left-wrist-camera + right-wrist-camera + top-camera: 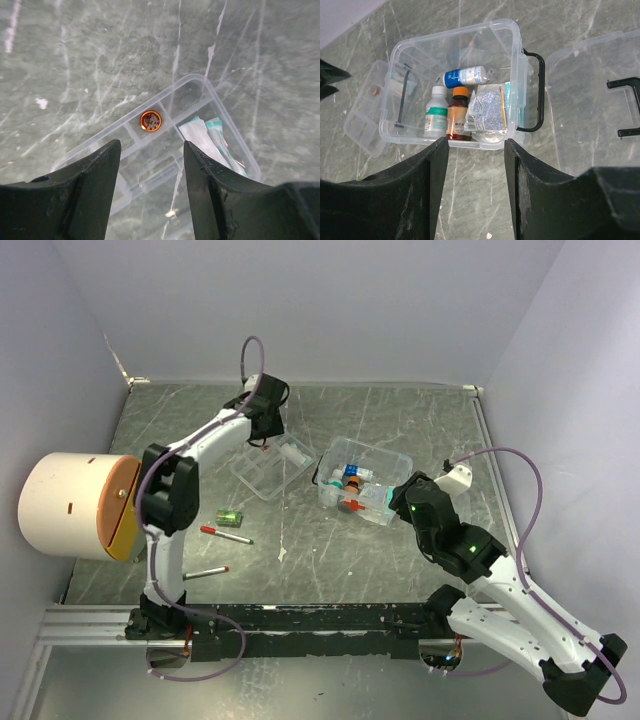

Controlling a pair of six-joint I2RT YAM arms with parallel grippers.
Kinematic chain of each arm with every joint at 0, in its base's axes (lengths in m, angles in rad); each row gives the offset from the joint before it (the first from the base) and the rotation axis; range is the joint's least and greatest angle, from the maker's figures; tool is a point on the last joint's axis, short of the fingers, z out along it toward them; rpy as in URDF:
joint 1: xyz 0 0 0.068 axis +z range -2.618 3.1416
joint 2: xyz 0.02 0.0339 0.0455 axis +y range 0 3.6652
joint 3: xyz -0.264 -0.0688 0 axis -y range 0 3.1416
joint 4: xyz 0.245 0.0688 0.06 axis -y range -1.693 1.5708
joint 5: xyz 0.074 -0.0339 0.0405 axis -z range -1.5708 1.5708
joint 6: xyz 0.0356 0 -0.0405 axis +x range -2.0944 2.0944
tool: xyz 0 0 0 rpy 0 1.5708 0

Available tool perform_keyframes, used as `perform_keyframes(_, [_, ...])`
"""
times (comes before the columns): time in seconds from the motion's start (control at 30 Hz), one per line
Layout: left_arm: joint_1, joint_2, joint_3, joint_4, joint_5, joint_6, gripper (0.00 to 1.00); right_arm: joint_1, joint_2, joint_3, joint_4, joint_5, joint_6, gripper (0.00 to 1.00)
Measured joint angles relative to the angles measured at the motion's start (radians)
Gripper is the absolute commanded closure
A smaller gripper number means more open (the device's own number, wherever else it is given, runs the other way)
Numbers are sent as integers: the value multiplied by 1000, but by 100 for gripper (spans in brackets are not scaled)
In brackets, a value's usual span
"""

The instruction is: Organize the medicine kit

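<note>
Two sets of jaws stood apart, gripping nothing. Left jaws hung wide over the clear divided tray (199, 77), which held a small orange disc (150, 121) and white-and-teal packets (210, 140). Right jaws gaped before the open medicine kit box (455, 34), just beside the tray on the surface (400, 560). Inside lay three bottles (457, 115) and a foil packet (487, 107); its lid (590, 100) lay alongside.
</note>
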Motion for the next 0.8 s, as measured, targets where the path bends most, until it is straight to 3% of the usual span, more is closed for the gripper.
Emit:
perform_keyframes(0.5, [0,-659,-507,82,6,-67,24,0,10,0,6,-3,-17,52])
perform_keyframes(0.53, [0,-686,-528,79,8,-68,22,0,10,0,10,-3,-19,52])
perform_keyframes(0.57, [0,-718,-556,82,9,-69,7,0,10,0,13,-3,-20,52])
perform_keyframes(0.6, [0,-756,-591,85,11,-70,2,0,9,0,17,-3,-22,52])
perform_keyframes(0.8, [-3,-914,-747,76,46,-106,0,0,11,0,29,-3,-31,52])
